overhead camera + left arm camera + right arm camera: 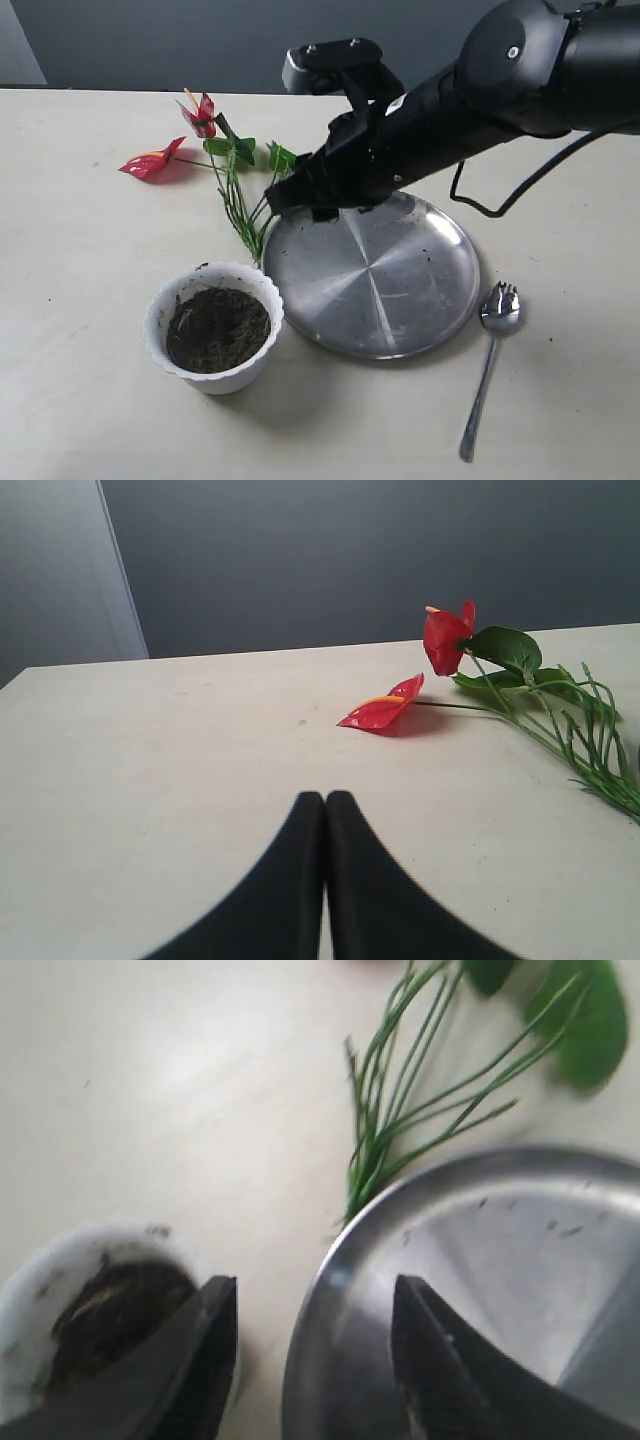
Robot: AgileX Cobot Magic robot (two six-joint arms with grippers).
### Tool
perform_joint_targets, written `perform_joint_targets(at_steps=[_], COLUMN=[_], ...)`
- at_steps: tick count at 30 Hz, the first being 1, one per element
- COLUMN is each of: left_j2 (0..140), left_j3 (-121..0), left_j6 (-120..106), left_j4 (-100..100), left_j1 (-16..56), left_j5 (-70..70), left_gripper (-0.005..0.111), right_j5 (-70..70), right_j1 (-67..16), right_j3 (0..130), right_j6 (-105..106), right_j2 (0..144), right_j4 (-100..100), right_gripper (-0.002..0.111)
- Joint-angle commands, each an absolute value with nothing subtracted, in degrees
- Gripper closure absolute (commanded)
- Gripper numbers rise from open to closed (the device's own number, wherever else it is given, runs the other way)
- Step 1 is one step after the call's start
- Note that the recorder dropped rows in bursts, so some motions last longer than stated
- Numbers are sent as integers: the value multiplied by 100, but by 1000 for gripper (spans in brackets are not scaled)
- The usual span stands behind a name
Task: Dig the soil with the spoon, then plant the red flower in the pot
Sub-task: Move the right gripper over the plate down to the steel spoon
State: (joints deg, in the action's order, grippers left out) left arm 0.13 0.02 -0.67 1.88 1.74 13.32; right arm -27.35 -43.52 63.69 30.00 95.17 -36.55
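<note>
The red flower (153, 162) lies flat on the table at the back left, its green stems (238, 205) running toward the steel plate. In the left wrist view its blooms (385, 712) lie beyond my left gripper (325, 798), which is shut and empty. The white pot (160, 300) stands front left with dark soil (217, 328) inside. To the right of the plate lies the spoon (488, 360), apart from both grippers. My right gripper (300, 205) hovers open over the plate's far-left edge, near the stem ends (385, 1110); its jaws (312, 1290) hold nothing, with the pot (30, 1290) beside one finger.
A large round steel plate (400, 290) with a few soil crumbs lies between the pot and the spoon, its rim (330, 1290) under my right gripper. The right arm (500, 80) reaches in from the upper right. A grey wall stands behind the table.
</note>
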Motion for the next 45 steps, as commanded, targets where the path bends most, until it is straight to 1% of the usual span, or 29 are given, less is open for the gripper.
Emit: perform_joint_targets(at_steps=[1, 8, 9, 10, 11, 13, 16, 17, 18, 19, 20, 21, 22, 23, 24, 28, 29, 31, 34, 36, 38, 39, 40, 45], left_j2=[0, 0, 0, 0, 0, 0, 0, 0, 0, 0, 0, 0, 0, 0, 0, 0, 0, 0, 0, 0, 0, 0, 0, 0], left_j3=[0, 0, 0, 0, 0, 0, 0, 0, 0, 0, 0, 0, 0, 0, 0, 0, 0, 0, 0, 0, 0, 0, 0, 0], left_j6=[-54, -54, -54, -54, -54, -54, -54, -54, -54, -54, -54, -54, -54, -54, -54, -54, -54, -54, -54, -54, -54, -54, -54, -54], left_j4=[237, 237, 237, 237, 237, 237, 237, 237, 237, 237, 237, 237, 237, 237, 237, 237, 237, 237, 237, 237, 237, 237, 237, 237], left_j1=[184, 184, 184, 184, 184, 184, 184, 184, 184, 184, 184, 184, 184, 184, 184, 184, 184, 184, 184, 184, 184, 184, 184, 184], left_j5=[1331, 1331, 1331, 1331, 1331, 1331, 1331, 1331, 1331, 1331, 1331, 1331, 1331, 1331, 1331, 1331, 1331, 1331, 1331, 1331, 1331, 1331, 1331, 1331], left_gripper=[106, 106, 106, 106, 106, 106, 106, 106, 106, 106, 106, 106, 106, 106, 106, 106, 106, 106, 106, 106, 106, 106, 106, 106], right_j5=[-1965, -2276, -2556, -2682, -2825, -2852, -2976, -3448, -4144, -4436, -4843, -4960, -5111, -5141, -5116, -5041, -5041, -5014, -4736, -4611, -4542, -4475, -4417, -4254], right_j1=[-4348, -4348, -4348, -4348, -4348, -4338, -4338, -4338, -4338, -4338, -4338, -4338, -4328, -4328, -4328, -4204, -4122, -3986, -3868, -3868, -3868, -3868, -3868, -3868], right_j3=[6762, 8264, 8783, 8976, 9399, 9817, 9990, 10064, 10115, 10115, 10056, 9968, 9686, 9462, 8959, 7774, 7464, 6898, 6038, 5580, 5228, 5064, 4922, 4471], right_j6=[2996, 2996, 2996, 2996, 2992, 2778, 2382, 2237, 1918, 1612, 866, 408, -252, -528, -903, -1267, -1390, -1639, -1899, -2161, -2322, -2381, -2424, -2424], right_j2=[9861, 11201, 11648, 11807, 12146, 12467, 12585, 12454, 12244, 12095, 11760, 11581, 11213, 10995, 10614, 10036, 9933, 9762, 9465, 9292, 9187, 9159, 9121, 9071], right_j4=[-3663, -3638, -3629, -3596, -3412, -3283, -2949, -2518, -1840, -1374, -395, 141, 929, 1129, 1256, 1248, 1197, 1104, 1063, 1063, 998, 945, 883, 603], right_gripper=[61, 61, 58, 55, 50, 49, 50, 54, 62, 68, 81, 89, 105, 108, 108, 108, 107, 99, 74, 55, 43, 40, 39, 39])
